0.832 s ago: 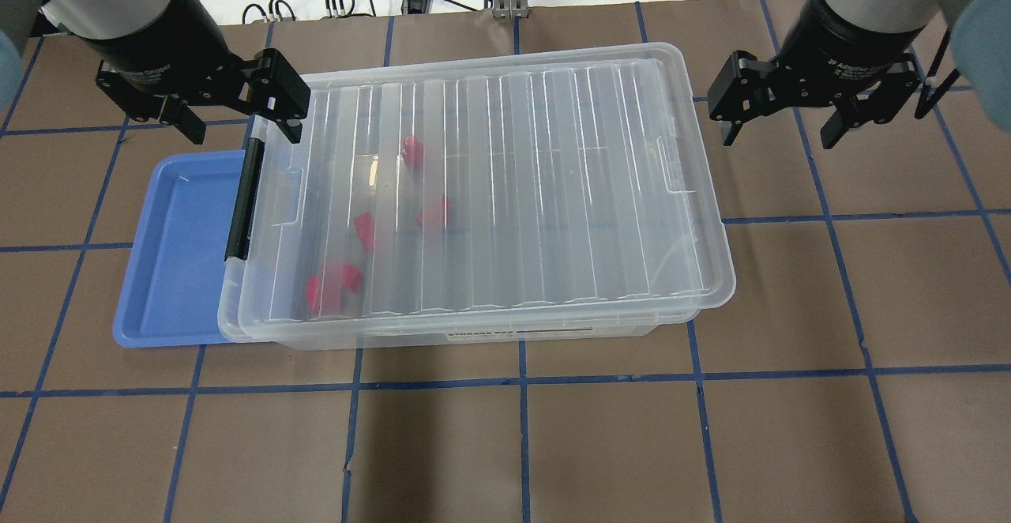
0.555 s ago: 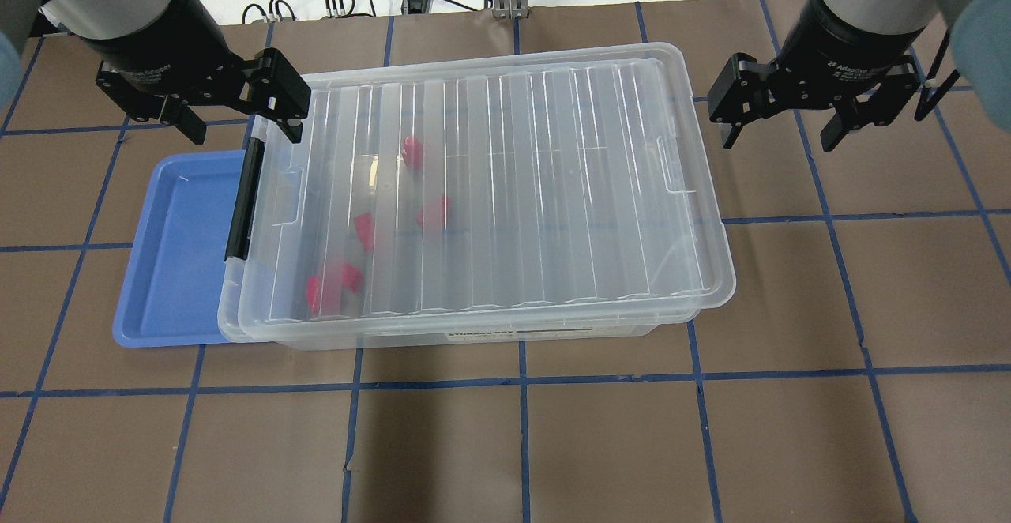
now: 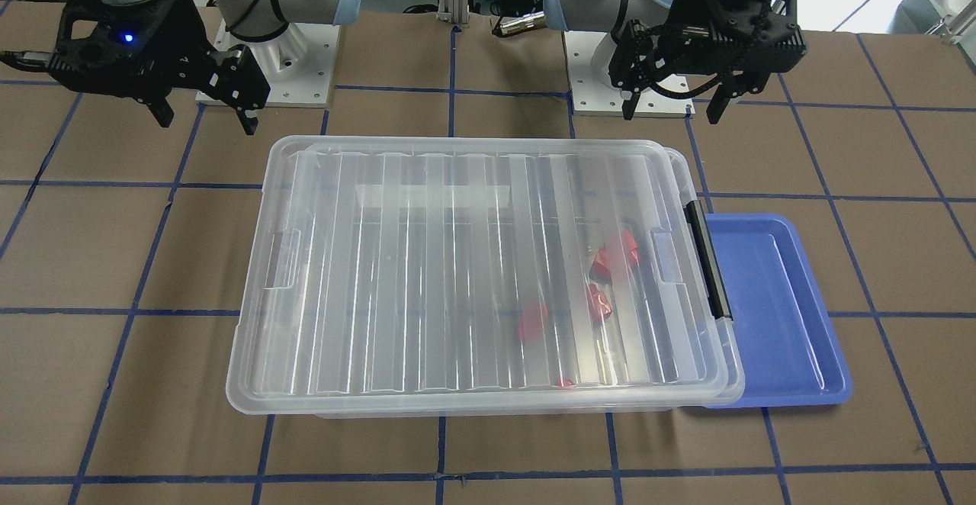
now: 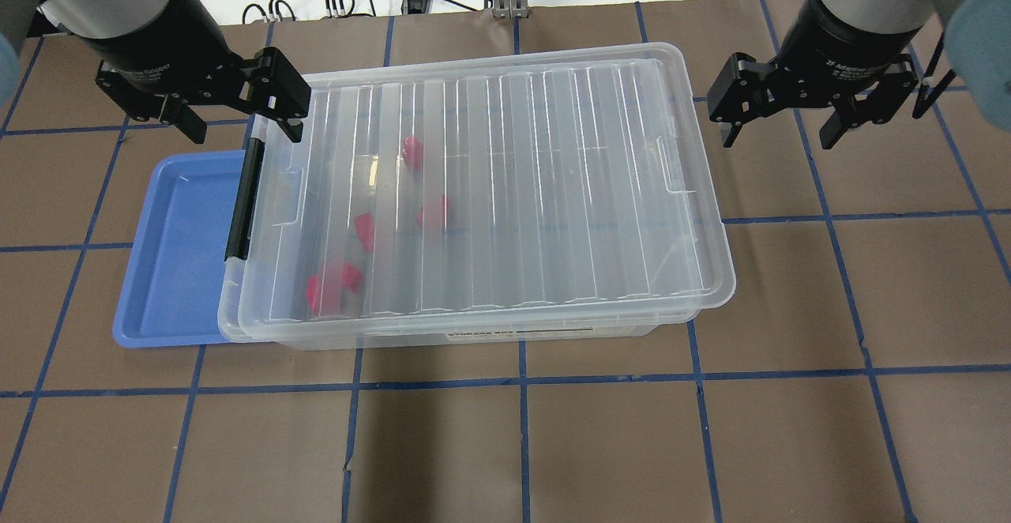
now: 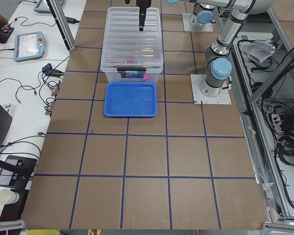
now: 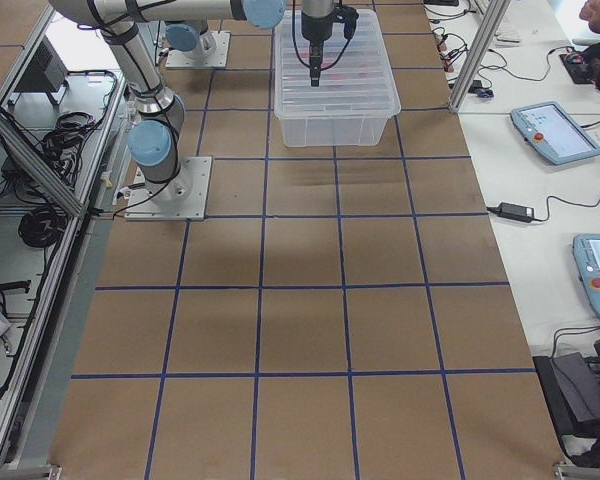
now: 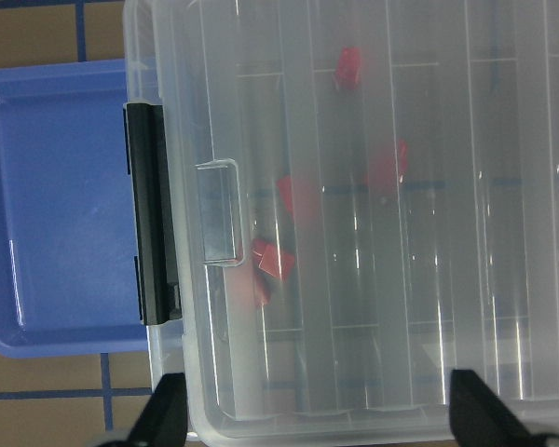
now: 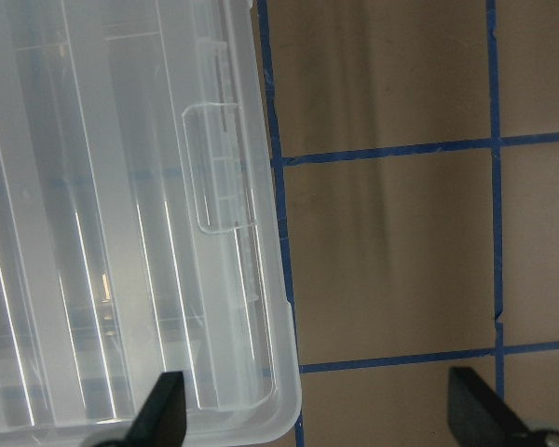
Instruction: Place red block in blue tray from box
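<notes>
Overhead, the left gripper [image 4: 241,126] hung above the far-left corner of the box [image 4: 513,191]. It pointed straight down, its fingers spread wide with nothing between them.

Right gripper [image 4: 778,140]: hung above the table [image 4: 553,444] just off the box's far-right corner, likewise pointing down, fingers spread and holding nothing.

Box: clear plastic, with the ribbed lid [image 4: 553,112] seated on top and a black latch [image 4: 241,199] on the left short side.

Red block [image 4: 411,152]: lay inside the box, in its left half toward the far side, and showed only as a blur through the lid.

Other red pieces [image 4: 328,286]: several more lay in the same half, nearer. Their shapes and exact number could not be made out.

Blue tray [image 4: 174,254]: lay flat on the table at the latch end, just beside the box. Its right edge was hidden beneath the box's overhanging rim, so contact could not be judged.

Both wrist views cut the fingers off at the bottom edge, leaving only the tips.
</notes>
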